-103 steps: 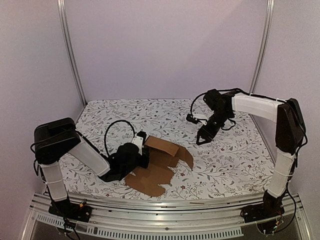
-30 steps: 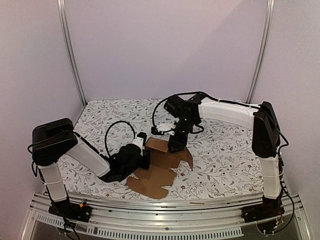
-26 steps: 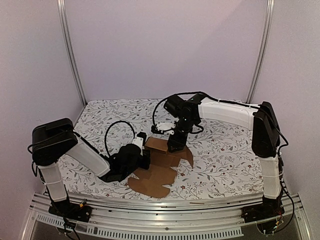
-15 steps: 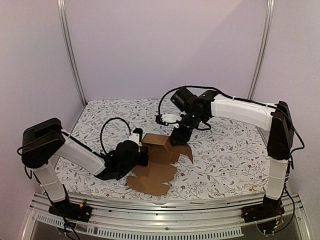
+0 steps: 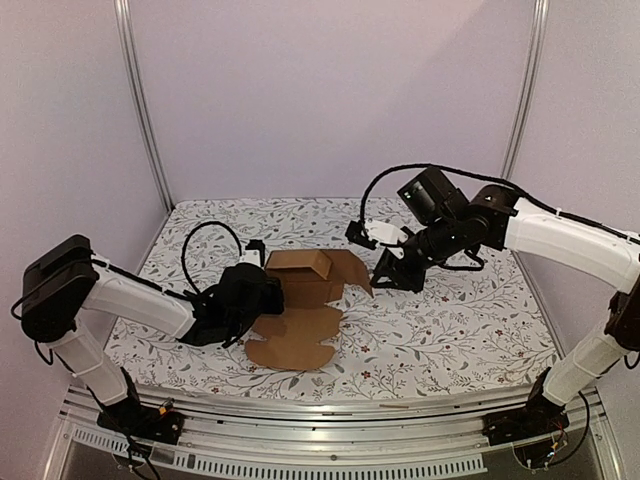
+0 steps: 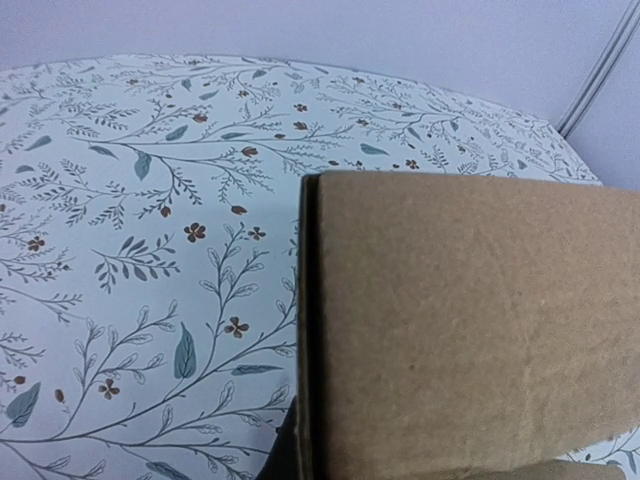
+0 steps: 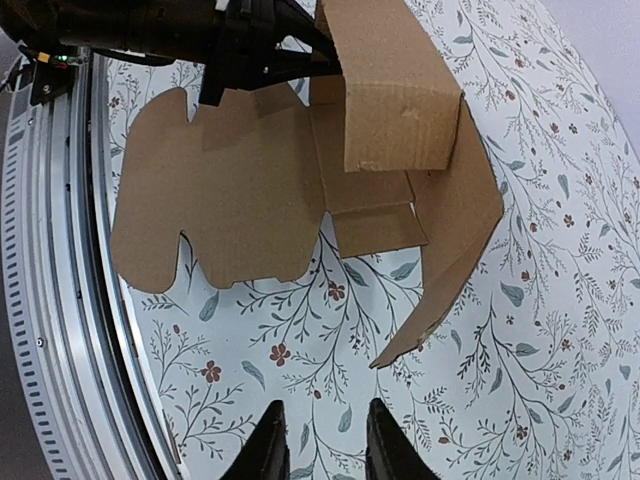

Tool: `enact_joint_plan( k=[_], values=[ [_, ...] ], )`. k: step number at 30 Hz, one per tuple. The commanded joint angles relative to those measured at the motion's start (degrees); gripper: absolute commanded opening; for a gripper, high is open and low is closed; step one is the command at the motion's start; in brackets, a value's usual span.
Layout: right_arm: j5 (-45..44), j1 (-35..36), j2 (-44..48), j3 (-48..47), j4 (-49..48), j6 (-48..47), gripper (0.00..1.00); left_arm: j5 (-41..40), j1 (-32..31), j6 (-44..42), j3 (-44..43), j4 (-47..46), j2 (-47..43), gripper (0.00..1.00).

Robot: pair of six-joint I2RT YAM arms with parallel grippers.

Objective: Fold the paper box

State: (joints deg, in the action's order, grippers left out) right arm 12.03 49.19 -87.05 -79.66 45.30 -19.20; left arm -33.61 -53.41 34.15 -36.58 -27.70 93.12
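Brown cardboard, the paper box [image 5: 298,305] sits half-folded a little left of the table's [image 5: 450,330] middle, nearer the front edge than the back. One panel stands upright with a short flap bent over at its top. A side flap leans out to the right. The rest lies flat toward the front edge, ending in rounded tabs. The left gripper [image 5: 268,292] is clamped tight on the box's left side, high on the raised panel. The right gripper [image 5: 388,277] hovers just right of the leaning flap without touching it, its fingers [image 7: 268,445] a narrow gap apart and holding nothing.
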Motion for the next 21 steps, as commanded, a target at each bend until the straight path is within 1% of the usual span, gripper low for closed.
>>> enact_joint_plan(
  k=[1, 3, 6, 9, 12, 17, 21],
  values=[
    [-5.5, 3.9, -0.7, 1.1, -3.4, -1.3, 0.17, 2.9, 1.7, 2.6, -2.0, 2.1, 0.7, 0.00],
    [-9.3, 5.6, -2.4, 1.2, -4.7, -3.5, 0.13, 4.0, 1.7, 2.8, -2.6, 2.0, 0.6, 0.00],
    [-15.8, 5.9, -6.6, -0.2, -5.7, -4.1, 0.08, 5.7, 1.8, 2.7, -3.2, 2.2, 0.2, 0.00],
    [-22.4, 6.0, -10.4, -1.2, -7.3, -5.0, 0.06, 8.7, 1.9, 2.4, -4.3, 4.3, -0.5, 0.00],
    [-27.2, 6.0, -12.8, -2.3, -7.7, -6.1, 0.03, 10.2, 2.0, 2.0, -5.3, 6.6, -1.0, 0.00],
    [-28.8, 6.0, -13.4, -2.0, -7.9, -7.2, 0.02, 11.1, 2.4, 1.2, -6.2, 8.8, -1.0, 0.00],
    [-26.6, 6.4, -13.7, -1.2, -6.7, -8.6, 0.02, 12.5, 2.8, 1.9, -6.3, 8.1, -0.5, 0.00]
  ],
)
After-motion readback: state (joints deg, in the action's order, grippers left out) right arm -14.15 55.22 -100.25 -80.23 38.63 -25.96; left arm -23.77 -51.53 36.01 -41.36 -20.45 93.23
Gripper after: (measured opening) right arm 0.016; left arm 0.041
